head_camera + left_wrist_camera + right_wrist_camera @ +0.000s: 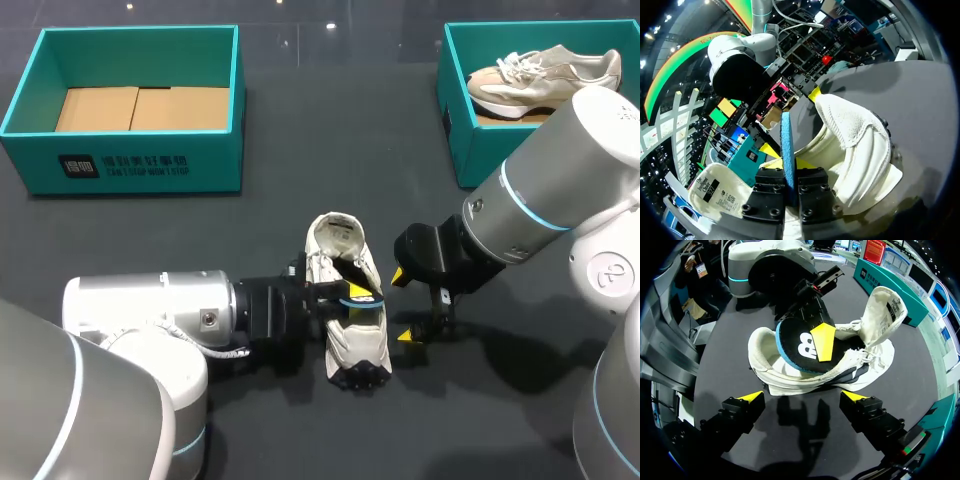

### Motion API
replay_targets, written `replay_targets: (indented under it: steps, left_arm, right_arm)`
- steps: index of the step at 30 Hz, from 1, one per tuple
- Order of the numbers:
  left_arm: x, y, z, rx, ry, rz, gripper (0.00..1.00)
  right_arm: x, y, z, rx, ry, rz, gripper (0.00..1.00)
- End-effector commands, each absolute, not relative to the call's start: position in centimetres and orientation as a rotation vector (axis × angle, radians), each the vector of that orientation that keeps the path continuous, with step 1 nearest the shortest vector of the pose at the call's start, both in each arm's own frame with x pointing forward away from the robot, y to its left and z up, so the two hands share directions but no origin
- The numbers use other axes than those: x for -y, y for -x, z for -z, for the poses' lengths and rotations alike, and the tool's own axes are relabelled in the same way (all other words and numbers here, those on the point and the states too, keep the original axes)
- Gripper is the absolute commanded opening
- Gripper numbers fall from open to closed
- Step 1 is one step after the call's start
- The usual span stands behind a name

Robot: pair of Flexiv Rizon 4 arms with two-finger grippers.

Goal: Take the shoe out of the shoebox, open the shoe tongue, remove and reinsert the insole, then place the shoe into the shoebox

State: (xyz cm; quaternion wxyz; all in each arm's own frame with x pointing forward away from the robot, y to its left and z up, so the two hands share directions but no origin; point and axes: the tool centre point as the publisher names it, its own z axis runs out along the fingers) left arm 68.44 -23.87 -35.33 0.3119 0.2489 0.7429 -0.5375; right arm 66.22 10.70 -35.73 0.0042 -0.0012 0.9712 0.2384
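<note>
Shoe upright on tabletop, tongue folded back. Your left claw clamped on insole at shoe opening. Your right claw spread apart just beside.

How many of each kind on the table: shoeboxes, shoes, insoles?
Shoeboxes: 2, both teal
Shoes: 2, one on the table, one in the right box
Insole: 1
Total: 5

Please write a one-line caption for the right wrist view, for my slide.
Left gripper grips the black insole, partly inside the white shoe; the open right gripper hovers beside the shoe.
</note>
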Motion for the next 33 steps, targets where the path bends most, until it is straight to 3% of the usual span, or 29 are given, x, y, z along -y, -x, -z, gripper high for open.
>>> replay_targets:
  steps: [1,2,9,12,17,22,25,27,28,33]
  left_arm:
    - [23.6,-68.1,34.9,-1.962,-0.660,1.434,0.13]
    - [23.6,-67.9,34.7,-1.961,-0.660,1.437,0.19]
    - [23.0,-66.7,33.2,-1.944,-0.662,1.472,0.24]
    - [22.6,-66.1,32.5,-1.933,-0.667,1.480,0.32]
    - [22.4,-65.2,31.7,-1.920,-0.688,1.487,0.31]
    - [22.4,-64.9,31.6,-1.928,-0.698,1.481,0.25]
    - [22.5,-65.1,32.0,-1.944,-0.698,1.474,0.16]
    - [22.6,-65.2,32.2,-1.948,-0.696,1.473,0.02]
    - [22.7,-65.3,32.4,-1.950,-0.696,1.473,0.00]
    - [23.7,-66.1,33.5,-1.958,-0.724,1.445,0.00]
  right_arm:
    - [-10.7,-66.1,35.7,-3.041,0.002,-0.742,1.00]
    - [-10.7,-66.1,35.7,-3.041,0.002,-0.742,1.00]
    - [-10.7,-66.1,35.7,-3.041,0.002,-0.742,1.00]
    - [-10.7,-66.1,35.7,-3.041,0.002,-0.742,1.00]
    - [-10.7,-66.1,35.7,-3.041,0.002,-0.742,1.00]
    - [-10.7,-66.1,35.7,-3.041,0.002,-0.742,1.00]
    - [-10.7,-66.1,35.7,-3.041,0.002,-0.742,1.00]
    - [-10.7,-66.1,35.7,-3.041,0.002,-0.742,1.00]
    - [-10.7,-66.1,35.7,-3.041,0.002,-0.742,1.00]
    - [-10.7,-66.1,35.7,-3.041,0.002,-0.742,1.00]
